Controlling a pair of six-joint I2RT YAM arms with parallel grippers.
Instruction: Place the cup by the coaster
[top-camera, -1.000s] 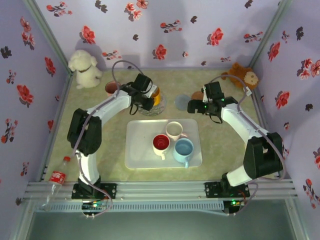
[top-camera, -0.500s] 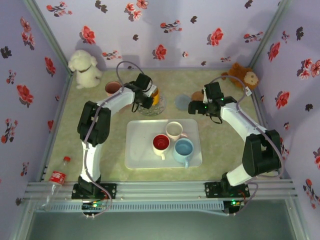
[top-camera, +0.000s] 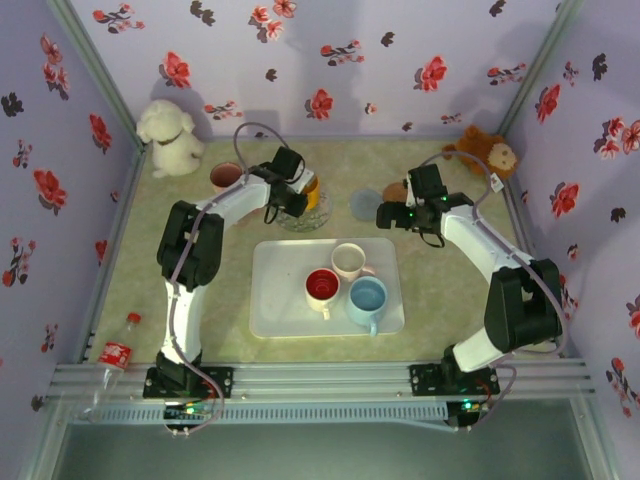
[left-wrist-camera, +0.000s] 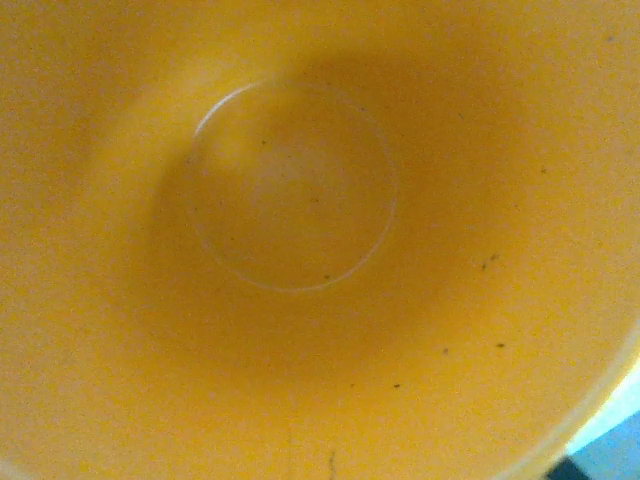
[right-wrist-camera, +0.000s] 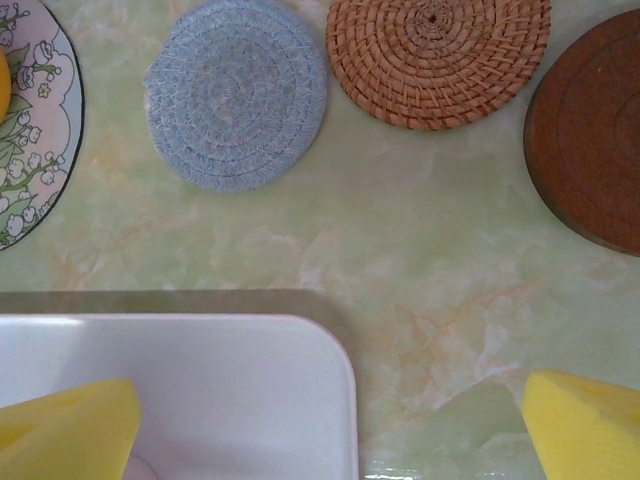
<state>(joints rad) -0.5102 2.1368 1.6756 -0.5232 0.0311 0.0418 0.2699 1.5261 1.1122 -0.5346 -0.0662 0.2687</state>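
Right wrist: blue coaster (right-wrist-camera: 237, 92) beyond tray (right-wrist-camera: 250, 400)

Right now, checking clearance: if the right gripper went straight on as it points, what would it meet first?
Likely the corner of the white tray, straight ahead of the open right gripper; depth is unclear.

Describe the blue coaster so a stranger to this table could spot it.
Beyond the far right corner of the white tray, three coasters lie in a row. The blue coaster is leftmost, beside the floral plate, and the only pale-blue knit one; next come a tan wicker coaster and a dark wooden coaster.
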